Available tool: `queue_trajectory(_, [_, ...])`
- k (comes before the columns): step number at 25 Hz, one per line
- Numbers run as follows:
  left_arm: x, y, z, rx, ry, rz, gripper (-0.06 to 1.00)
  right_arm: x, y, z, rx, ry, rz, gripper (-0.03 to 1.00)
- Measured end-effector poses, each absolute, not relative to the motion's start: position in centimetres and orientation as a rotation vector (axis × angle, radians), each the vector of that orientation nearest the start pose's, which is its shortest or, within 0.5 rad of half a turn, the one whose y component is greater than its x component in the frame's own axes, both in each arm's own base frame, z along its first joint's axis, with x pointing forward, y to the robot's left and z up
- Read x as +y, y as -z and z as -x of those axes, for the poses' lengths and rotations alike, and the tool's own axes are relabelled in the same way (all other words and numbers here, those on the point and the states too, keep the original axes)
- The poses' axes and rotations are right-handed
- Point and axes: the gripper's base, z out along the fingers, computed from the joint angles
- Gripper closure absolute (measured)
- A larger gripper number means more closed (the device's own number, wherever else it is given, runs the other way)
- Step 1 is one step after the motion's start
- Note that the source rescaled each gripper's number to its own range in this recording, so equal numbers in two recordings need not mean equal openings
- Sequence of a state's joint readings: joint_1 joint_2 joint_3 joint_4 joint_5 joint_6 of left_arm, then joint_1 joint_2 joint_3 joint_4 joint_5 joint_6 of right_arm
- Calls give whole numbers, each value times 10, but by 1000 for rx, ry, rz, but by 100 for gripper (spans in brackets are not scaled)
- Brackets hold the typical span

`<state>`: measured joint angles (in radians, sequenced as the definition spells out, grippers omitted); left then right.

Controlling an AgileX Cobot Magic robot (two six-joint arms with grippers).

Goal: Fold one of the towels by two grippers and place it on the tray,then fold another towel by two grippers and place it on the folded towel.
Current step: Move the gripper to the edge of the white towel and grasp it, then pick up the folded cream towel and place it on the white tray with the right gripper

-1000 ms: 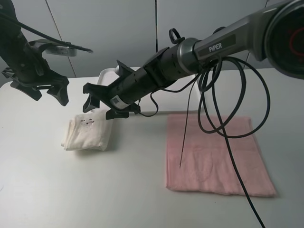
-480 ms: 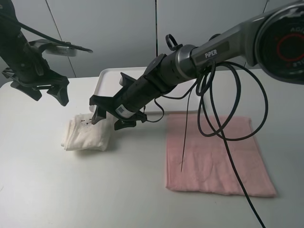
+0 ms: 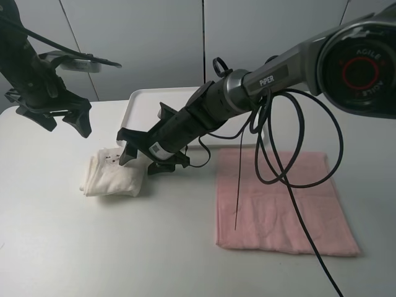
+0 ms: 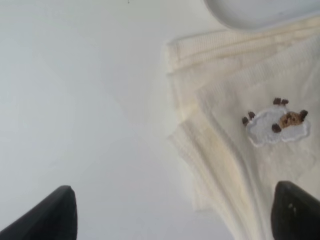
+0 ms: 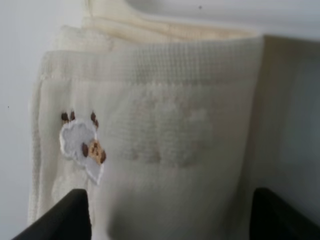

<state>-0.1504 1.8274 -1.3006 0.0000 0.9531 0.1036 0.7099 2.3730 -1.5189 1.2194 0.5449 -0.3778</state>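
A folded cream towel [image 3: 113, 174] with a small sheep patch lies on the white table, left of centre, just in front of the white tray [image 3: 143, 102]. It also shows in the left wrist view [image 4: 250, 130] and the right wrist view [image 5: 150, 145]. My right gripper [image 3: 145, 154] reaches across and hovers open right over the towel's right edge. My left gripper [image 3: 59, 120] is open and empty, raised at the far left behind the towel. A pink towel [image 3: 278, 201] lies flat and unfolded at the right.
The right arm's black cables [image 3: 291, 142] hang over the pink towel. The tray's rim shows in the left wrist view [image 4: 260, 12].
My right gripper has come down and slightly right, from above the towel's back edge to close over its right edge. The left arm has barely moved.
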Motion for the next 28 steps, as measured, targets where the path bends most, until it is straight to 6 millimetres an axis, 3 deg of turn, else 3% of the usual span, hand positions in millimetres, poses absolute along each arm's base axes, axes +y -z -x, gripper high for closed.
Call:
queue_trajectory(5, [-54, -210, -357, 2937, 6, -378, -5, 345, -66, -324, 2823, -1112, 121, 32])
queue_trajectory(8, [-54, -210, -357, 2937, 6, -380, -5, 346, -61, -324, 2824, -1096, 119, 52])
queue_trajectory(12, [-54, -210, -357, 2937, 6, -380, -5, 351, -60, -319, 2809, -1079, 164, 88])
queue_trajectory(18, [-54, -210, -358, 2934, 6, -380, -5, 352, -61, -318, 2806, -1086, 179, 88])
queue_trajectory(22, [-54, -210, -358, 2934, 6, -380, -5, 353, -64, -314, 2830, -1163, 302, 88])
queue_trajectory(28, [-54, -210, -358, 2934, 6, -380, -5, 347, -94, -330, 2809, -1414, 464, 88])
